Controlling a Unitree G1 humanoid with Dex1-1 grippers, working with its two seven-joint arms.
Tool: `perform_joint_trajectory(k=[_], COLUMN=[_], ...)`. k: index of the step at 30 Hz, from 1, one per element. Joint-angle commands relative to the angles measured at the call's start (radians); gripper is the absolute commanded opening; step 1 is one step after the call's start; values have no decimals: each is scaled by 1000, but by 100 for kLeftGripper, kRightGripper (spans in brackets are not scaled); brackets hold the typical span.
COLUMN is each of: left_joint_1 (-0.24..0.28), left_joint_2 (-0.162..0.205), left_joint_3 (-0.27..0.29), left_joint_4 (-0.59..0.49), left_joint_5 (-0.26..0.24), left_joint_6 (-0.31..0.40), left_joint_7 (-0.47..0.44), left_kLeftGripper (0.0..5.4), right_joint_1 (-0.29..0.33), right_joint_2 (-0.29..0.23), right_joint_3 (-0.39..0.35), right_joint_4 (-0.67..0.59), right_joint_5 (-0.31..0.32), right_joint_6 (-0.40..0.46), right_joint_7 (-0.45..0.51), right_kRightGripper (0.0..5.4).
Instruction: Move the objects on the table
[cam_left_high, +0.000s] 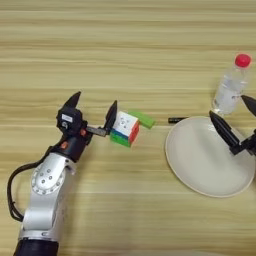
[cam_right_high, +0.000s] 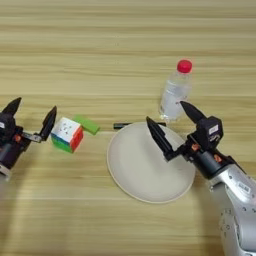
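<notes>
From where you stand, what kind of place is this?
Probably a robot practice bench, not a home table: a bare wooden table holds unrelated props, a puzzle cube, a plastic bottle and an empty white plate, with two robot arms reaching in.

Light wooden table (cam_left_high: 125, 35), horizontal grain stripes, filling the view
</notes>
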Motion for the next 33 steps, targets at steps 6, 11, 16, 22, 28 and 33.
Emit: perform_joint_trajectory(k=[6, 11, 16, 22, 28, 33], left_joint_1=[40, 49, 56, 55, 53, 41], left_joint_2=[3, 5, 8, 12, 11, 17], left_joint_3=[-52, -69, -99, -120, -135, -146], left_joint_4=[-51, -49, -41, -19, 6, 60], left_joint_5=[-2, 0, 12, 27, 40, 70], left_joint_6=[75, 100, 112, 121, 136, 172], left_joint_7=[-29, -40, -53, -53, -51, -41], left_kLeftGripper=[540, 540, 540, 540, 540, 540], right_joint_1=[5, 3, 3, 5, 4, 3], right_joint_2=[14, 15, 16, 18, 16, 17], right_joint_3=[24, 35, 41, 49, 56, 59], right_joint_4=[6, -8, -17, -31, -37, -44], right_joint_5=[-18, -14, -11, -7, -5, -1], right_joint_6=[-24, -23, -22, -17, -16, -13], right_joint_7=[-17, -24, -29, -34, -37, -40], right_kRightGripper=[535, 535, 535, 535, 535, 535])
